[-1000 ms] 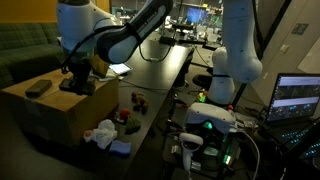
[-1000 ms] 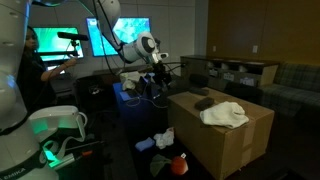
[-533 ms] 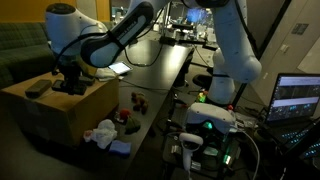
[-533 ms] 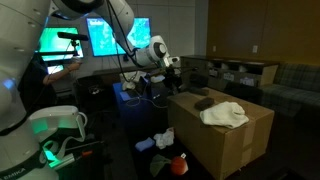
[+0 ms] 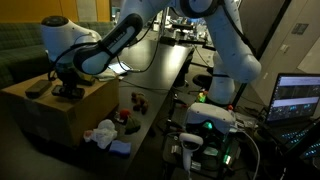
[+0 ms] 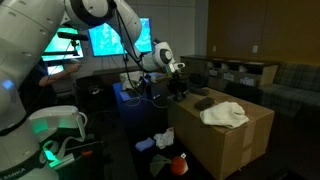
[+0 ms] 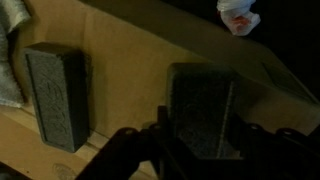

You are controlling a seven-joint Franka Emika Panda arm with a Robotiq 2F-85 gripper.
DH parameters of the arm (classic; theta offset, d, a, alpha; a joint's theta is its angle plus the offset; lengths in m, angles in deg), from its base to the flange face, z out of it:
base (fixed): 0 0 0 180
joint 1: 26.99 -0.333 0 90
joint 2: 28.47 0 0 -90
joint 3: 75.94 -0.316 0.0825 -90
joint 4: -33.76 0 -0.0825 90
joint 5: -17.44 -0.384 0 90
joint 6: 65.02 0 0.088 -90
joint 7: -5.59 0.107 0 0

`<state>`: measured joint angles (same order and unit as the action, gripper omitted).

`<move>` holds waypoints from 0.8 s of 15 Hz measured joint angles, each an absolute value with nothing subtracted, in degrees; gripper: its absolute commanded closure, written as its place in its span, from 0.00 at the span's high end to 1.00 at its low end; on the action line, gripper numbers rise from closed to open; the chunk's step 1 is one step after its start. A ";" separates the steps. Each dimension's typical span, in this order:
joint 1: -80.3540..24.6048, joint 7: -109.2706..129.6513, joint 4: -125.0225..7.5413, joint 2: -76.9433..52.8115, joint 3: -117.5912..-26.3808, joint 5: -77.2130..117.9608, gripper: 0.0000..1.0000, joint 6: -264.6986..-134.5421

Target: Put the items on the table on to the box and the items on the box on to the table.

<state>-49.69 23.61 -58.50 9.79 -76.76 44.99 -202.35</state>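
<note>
The box (image 5: 60, 115) (image 6: 225, 140) is a big brown carton standing on the dark table (image 5: 155, 85). My gripper (image 5: 68, 90) (image 6: 180, 92) (image 7: 203, 140) hangs low over the box top, shut on a dark grey block (image 7: 203, 105) that fills the gap between the jaws. A second dark grey block (image 7: 57, 95) (image 5: 37, 88) lies flat on the box beside it. A white cloth (image 6: 225, 114) (image 7: 8, 55) also rests on the box. On the table lie a white crumpled item (image 5: 100, 133), small red pieces (image 5: 128, 115) and a white and red item (image 7: 238, 15).
A blue object (image 5: 120, 148) lies near the table's front end. A red ball (image 6: 178, 165) sits low in front of the box. The robot base (image 5: 215, 125) with a green light, a laptop (image 5: 298, 98) and lit monitors (image 6: 105, 38) surround the table.
The arm has swung the gripper, still holding the dark block, from the box's edge farther in over the box top. The other items have not moved.
</note>
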 measured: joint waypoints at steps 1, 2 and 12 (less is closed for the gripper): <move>-49.68 23.51 -58.02 10.30 -76.62 44.97 0.31 -202.02; -49.65 23.41 -57.64 10.74 -76.50 44.93 0.31 -201.58; -49.16 21.89 -55.45 11.60 -76.44 42.99 1.00 -198.63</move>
<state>-49.16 21.89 -55.45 11.60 -76.44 42.99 -198.63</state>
